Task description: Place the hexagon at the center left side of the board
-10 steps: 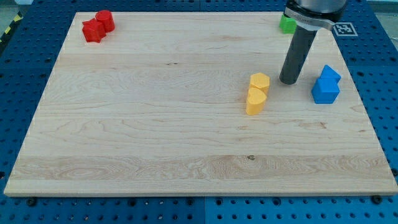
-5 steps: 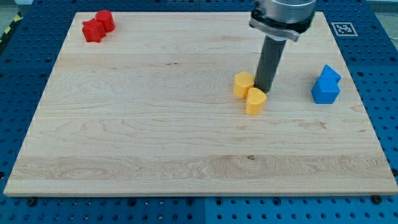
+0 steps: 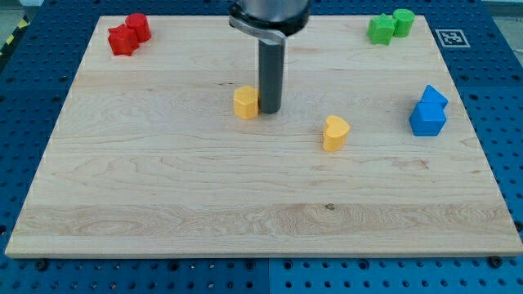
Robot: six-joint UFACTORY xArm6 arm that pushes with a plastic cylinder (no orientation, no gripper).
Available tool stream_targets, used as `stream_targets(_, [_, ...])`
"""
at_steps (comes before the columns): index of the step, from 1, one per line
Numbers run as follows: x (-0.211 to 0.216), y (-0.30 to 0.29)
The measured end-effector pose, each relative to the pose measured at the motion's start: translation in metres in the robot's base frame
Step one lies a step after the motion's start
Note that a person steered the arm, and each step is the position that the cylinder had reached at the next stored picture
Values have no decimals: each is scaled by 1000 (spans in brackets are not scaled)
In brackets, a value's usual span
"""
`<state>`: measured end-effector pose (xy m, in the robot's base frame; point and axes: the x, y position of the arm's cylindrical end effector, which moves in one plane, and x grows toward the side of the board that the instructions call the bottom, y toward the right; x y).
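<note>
Tip (image 3: 269, 109) sits just at 3 o'clock of the yellow hexagon (image 3: 245, 103), touching or nearly so. That placement makes sense: task wants the hexagon at centre left, so pushing from its 3 o'clock side drives it toward 9 o'clock. No jaws on this rig, only a rod, so nothing is clenched or released; contact is by shove alone.

Hexagon lies approx. mid-board, slightly toward 12 o'clock, w/ a long run of bare worktop (image 3: 147, 180) between it and the 9 o'clock edge. Task prob. under half done.

Yellow heart-like block (image 3: 334, 132) rests apart, toward 4 o'clock of the tip, out of the push line. Red blocks (image 3: 129, 34) huddle in the 10–11 o'clock corner, green blocks (image 3: 389, 25) in the 1 o'clock corner, blue blocks (image 3: 428, 111) near the 3 o'clock edge. None block the path.

Target sits a bit toward 6 o'clock of the present line, so tip likely needs to press from approx. 2 o'clock of the hexagon. Risk: off-centre contact spins the hexagon and it slips off the tip.
</note>
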<state>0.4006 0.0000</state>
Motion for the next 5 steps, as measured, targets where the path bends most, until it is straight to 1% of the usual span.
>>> stream_targets(2, [-13,-23])
stream_targets(4, [-13,-50])
stream_targets(5, [-13,-78])
